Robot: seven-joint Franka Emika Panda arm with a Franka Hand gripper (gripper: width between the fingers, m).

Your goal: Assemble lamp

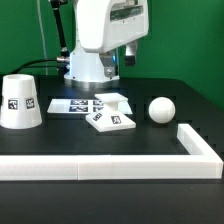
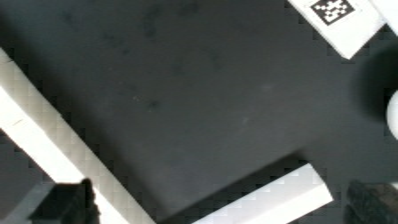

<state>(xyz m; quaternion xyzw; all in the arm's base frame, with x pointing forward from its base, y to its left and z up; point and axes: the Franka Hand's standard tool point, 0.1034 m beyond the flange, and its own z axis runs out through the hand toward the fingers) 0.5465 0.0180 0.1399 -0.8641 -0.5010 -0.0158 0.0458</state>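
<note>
Two fingers (image 2: 63, 200) spread wide, nothing between them.
The gripper (image 2: 217, 198) hangs empty above the black table (image 1: 60, 140), touching no part, with a green backdrop (image 1: 185, 40) behind. A long white wall (image 1: 100, 168) lines the table's front and the exterior view's right. The lamp lies in parts: shade (image 1: 20, 100) at the exterior view's left, flat base (image 1: 110, 120) mid-table just beside the marker board (image 1: 78, 104), bulb (image 1: 161, 108) to the right.
</note>
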